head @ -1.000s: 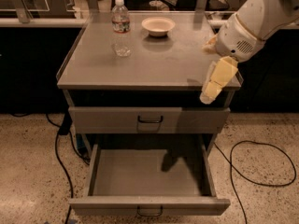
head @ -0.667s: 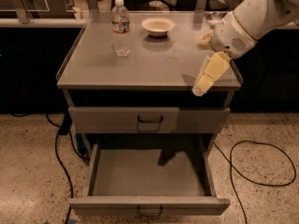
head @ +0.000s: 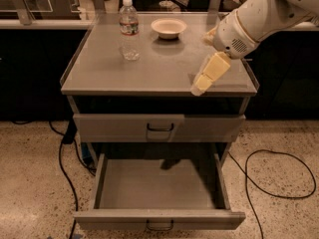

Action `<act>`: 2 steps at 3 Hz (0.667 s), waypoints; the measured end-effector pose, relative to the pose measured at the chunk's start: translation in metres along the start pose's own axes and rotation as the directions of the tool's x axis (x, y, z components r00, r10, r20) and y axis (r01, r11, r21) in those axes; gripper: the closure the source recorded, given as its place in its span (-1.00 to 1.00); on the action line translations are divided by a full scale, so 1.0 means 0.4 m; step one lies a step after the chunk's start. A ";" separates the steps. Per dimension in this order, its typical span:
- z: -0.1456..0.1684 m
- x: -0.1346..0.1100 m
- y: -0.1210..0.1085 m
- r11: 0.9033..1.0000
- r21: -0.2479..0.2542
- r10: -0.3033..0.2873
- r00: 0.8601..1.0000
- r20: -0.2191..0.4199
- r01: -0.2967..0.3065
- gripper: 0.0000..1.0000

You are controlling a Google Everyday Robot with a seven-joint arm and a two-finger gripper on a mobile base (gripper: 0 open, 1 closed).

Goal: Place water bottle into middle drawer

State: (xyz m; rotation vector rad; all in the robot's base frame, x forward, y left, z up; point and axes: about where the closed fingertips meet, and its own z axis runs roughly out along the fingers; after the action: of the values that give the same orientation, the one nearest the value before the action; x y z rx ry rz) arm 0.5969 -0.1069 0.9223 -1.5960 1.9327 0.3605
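Note:
The water bottle (head: 128, 18), clear with a white cap and a red-and-white label, stands upright at the back left of the grey cabinet top (head: 159, 68). The middle drawer (head: 159, 218) is pulled far out below, and its grey inside holds nothing. My gripper (head: 203, 82) hangs from the white arm over the front right of the cabinet top. It points down and to the left, well to the right of the bottle and apart from it, and holds nothing that I can see.
A white bowl (head: 169, 27) sits at the back of the top, right of the bottle. The upper drawer (head: 159, 127) is shut. Black cables (head: 269, 183) lie on the speckled floor on both sides of the cabinet. Glass panels and chairs stand behind.
My gripper has moved left and a little farther in over the cabinet top. The bottle, bowl and drawers have not moved.

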 end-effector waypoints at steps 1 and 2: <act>0.000 0.000 0.000 1.000 0.000 0.000 1.000 0.000 0.000 -1.00; 0.019 -0.018 -0.036 1.000 -0.002 0.002 0.999 0.032 -0.002 -1.00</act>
State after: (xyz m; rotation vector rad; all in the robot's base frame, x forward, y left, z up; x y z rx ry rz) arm 0.6137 -0.1002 0.9230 -1.5803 1.9108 0.3858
